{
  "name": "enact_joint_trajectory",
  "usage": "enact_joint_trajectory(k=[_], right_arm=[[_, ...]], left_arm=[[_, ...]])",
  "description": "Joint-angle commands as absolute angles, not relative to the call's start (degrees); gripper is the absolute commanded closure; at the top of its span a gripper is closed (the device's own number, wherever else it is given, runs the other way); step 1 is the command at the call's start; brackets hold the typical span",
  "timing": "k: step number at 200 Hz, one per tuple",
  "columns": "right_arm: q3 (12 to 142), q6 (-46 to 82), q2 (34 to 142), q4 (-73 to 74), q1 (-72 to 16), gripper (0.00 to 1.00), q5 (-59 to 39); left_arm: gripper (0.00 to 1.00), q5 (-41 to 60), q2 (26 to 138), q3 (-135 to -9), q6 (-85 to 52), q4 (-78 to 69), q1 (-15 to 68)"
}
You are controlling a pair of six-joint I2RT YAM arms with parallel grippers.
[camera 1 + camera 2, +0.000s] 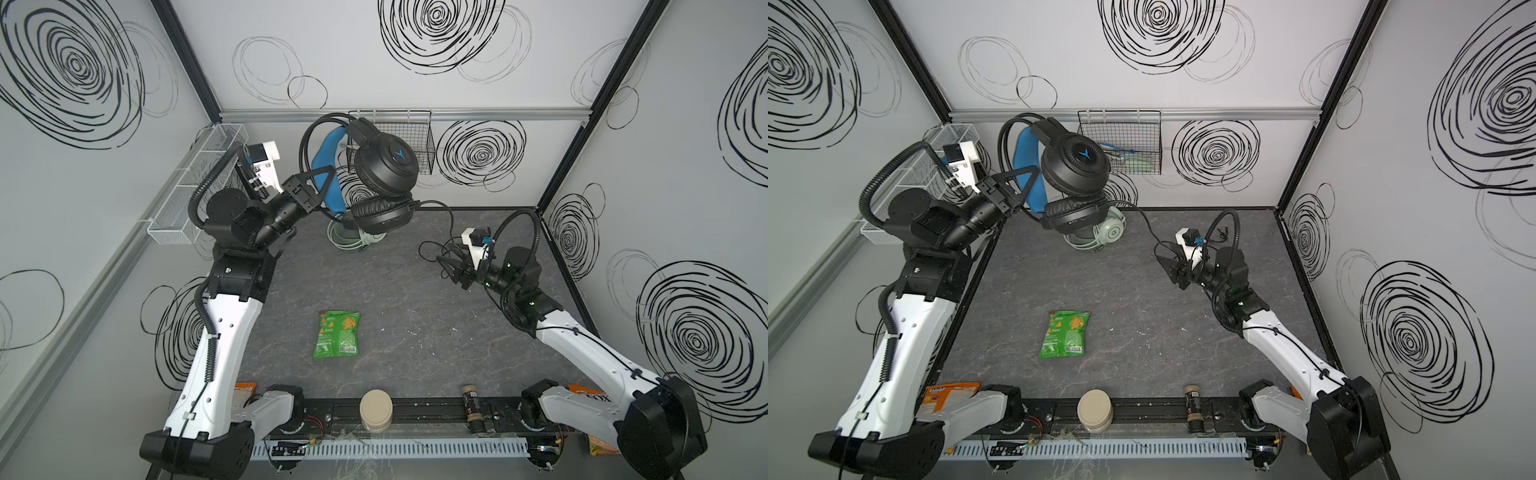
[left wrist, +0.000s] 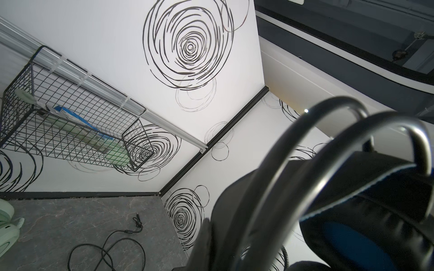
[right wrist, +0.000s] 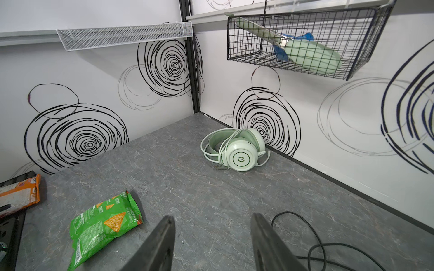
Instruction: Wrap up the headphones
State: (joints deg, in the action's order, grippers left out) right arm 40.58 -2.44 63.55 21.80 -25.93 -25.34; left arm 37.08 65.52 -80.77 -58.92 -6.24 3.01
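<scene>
Left jaws clamp black headset (image 1: pixel 384 166); right jaws apart (mint headset (image 3: pixel 239 157) unobstructed only right-wrist view).

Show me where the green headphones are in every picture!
In a top view: green headphones at the back, mostly hidden behind the black headphones.
In a top view: same spot, earcup showing.
Left wrist: at the picture's edge, cut off.
Right wrist: near the picture's middle.
Shared landmark: the basket.
</scene>
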Motion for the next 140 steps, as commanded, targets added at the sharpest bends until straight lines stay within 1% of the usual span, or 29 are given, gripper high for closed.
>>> enact_joint_trajectory(k=[1, 44, 62, 73, 88, 99, 116, 125, 140], right_arm=[[39.4, -1.3, 64.2, 25.0, -26.1, 0.45, -25.0], [39.4, -0.9, 65.0, 25.7, -26.3, 0.51, -24.6], [39.0, -0.8, 65.0, 25.8, -26.3, 0.57, -24.9], [38.8, -0.7, 65.0, 25.8, -26.2, 0.63, -24.8], [38.6, -0.3, 64.8, 25.6, -26.3, 0.77, -24.2], [38.6, -0.1, 64.7, 25.4, -26.4, 0.86, -23.7], [38.6, -0.2, 64.6, 25.0, -26.6, 0.96, -22.7], [38.7, -0.4, 64.6, 24.5, -26.8, 1.0, -21.8], [39.0, -1.0, 64.3, 23.3, -27.2, 1.0, -20.4]], left_arm=[[1.0, 38.2, 63.8, -79.3, -65.8, -16.8, 1.4], [1.0, 38.4, 63.1, -77.9, -69.1, -19.9, -0.7], [1.0, 38.0, 62.5, -75.0, -74.3, -24.0, -2.5], [1.0, 37.3, 62.1, -73.4, -77.0, -26.4, -3.4], [1.0, 36.1, 61.9, -71.9, -79.9, -28.1, -4.5], [1.0, 35.4, 62.0, -71.9, -80.3, -27.9, -4.7], [1.0, 34.4, 62.1, -72.6, -79.3, -26.1, -4.7], [1.0, 33.3, 62.0, -72.6, -79.0, -25.1, -4.7], [1.0, 30.9, 61.7, -72.3, -78.8, -23.8, -4.7]])
